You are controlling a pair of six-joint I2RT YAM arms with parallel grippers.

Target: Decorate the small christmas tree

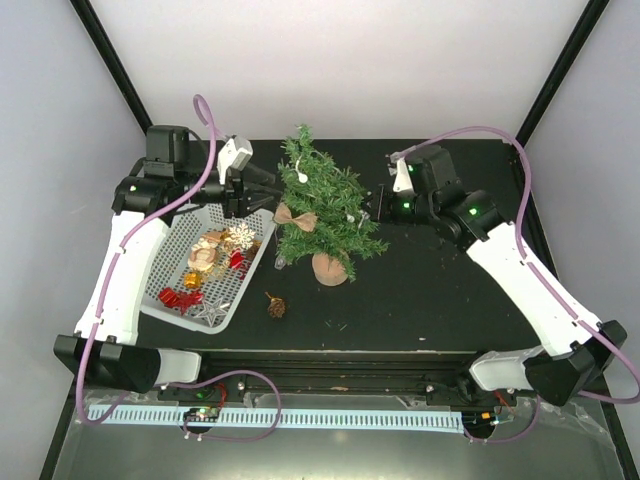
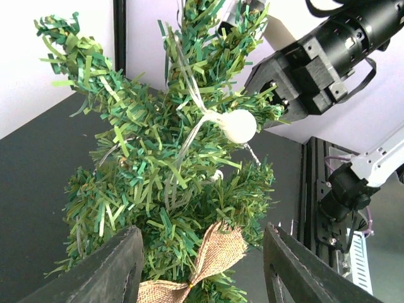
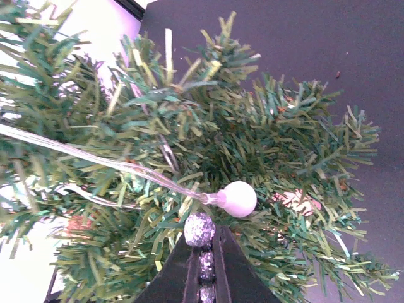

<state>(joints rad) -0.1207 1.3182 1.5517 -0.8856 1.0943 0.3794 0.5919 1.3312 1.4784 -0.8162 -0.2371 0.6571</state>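
Two arms work at the small tree (image 1: 320, 215), which stands upright on its round wooden base near the middle of the dark table (image 1: 440, 300), just right of the grey basket (image 1: 165, 250) of ornaments. The left gripper (image 2: 202, 271) sits close against the tree's left side with its jaws apart, one finger either side of the burlap bow (image 2: 211, 259) that hangs among the lower branches; nothing is pinched between them. The right gripper (image 3: 205, 243) is pushed in from the opposite side, its jaws together and clamped on a strand of glittery silver beads (image 3: 200, 229), with the top bead poking out just beyond the fingertips. A white ball (image 3: 240, 199) on a clear thread hangs in the needles just above those tips. The step in hand looks like draping the beads onto the tree, with the bow apparently already placed, though from the overhead view it is hard to tell how much of the strand trails behind the right arm. Next, the right arm needs to tuck the beads onto a branch before letting go, without snagging the clear thread or tipping the tree. A pine cone (image 1: 276, 306) lies loose on the table to the right of the basket.
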